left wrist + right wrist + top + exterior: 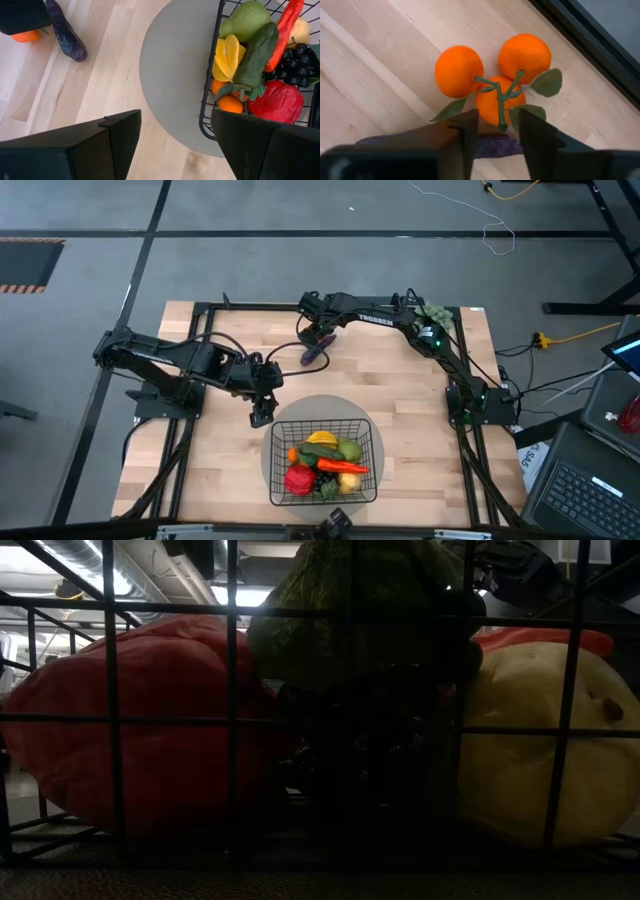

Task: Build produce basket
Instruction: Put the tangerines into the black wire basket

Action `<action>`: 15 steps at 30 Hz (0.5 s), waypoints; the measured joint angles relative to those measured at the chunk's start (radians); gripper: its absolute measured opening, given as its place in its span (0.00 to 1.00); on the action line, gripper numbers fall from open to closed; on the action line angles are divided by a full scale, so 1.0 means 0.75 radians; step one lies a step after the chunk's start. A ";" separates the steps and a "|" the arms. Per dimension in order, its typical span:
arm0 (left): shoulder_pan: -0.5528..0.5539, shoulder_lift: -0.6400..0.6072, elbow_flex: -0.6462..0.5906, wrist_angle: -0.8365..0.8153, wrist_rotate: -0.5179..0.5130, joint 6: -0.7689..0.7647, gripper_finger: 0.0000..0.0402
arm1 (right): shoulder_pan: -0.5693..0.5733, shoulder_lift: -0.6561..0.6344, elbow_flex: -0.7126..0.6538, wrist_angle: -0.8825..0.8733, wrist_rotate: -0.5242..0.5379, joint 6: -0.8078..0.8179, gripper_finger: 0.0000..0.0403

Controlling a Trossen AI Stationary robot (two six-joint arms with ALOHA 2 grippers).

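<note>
The black wire basket (372,442) stands on a grey round mat (300,412) near the table's near edge. It holds a red pepper (299,479), a long red chili (343,467), grapes (296,60), a starfruit (227,56) and green pieces. My left gripper (262,414) hovers open over the mat's left edge, beside the basket (212,107). A cluster of three oranges (492,75) and a purple eggplant (313,353) lie on the wood farther back. My right gripper (499,131) is over them, part open. My right gripper hovers just above the oranges' cluster, the green stem's end (503,125) between its fingertips. It comes from above, slanting down. The oranges look to be resting on the table.
A grey-green bushy ball (432,313) sits at the table's far right corner. The eggplant (66,34) lies right under my right gripper. Bare wood lies left of the mat and along the far left. The low view looks through the basket's mesh (230,720) at the pepper and lemon.
</note>
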 joint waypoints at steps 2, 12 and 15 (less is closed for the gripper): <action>0.000 0.000 0.000 0.000 0.000 0.000 0.57 | 0.000 0.000 0.000 0.019 0.002 0.003 0.36; 0.000 0.000 0.000 -0.001 0.000 0.000 0.57 | 0.000 0.000 0.000 0.079 0.013 0.070 0.50; 0.000 0.000 0.000 -0.001 0.000 0.001 0.57 | 0.000 0.000 0.000 0.077 0.013 0.070 0.47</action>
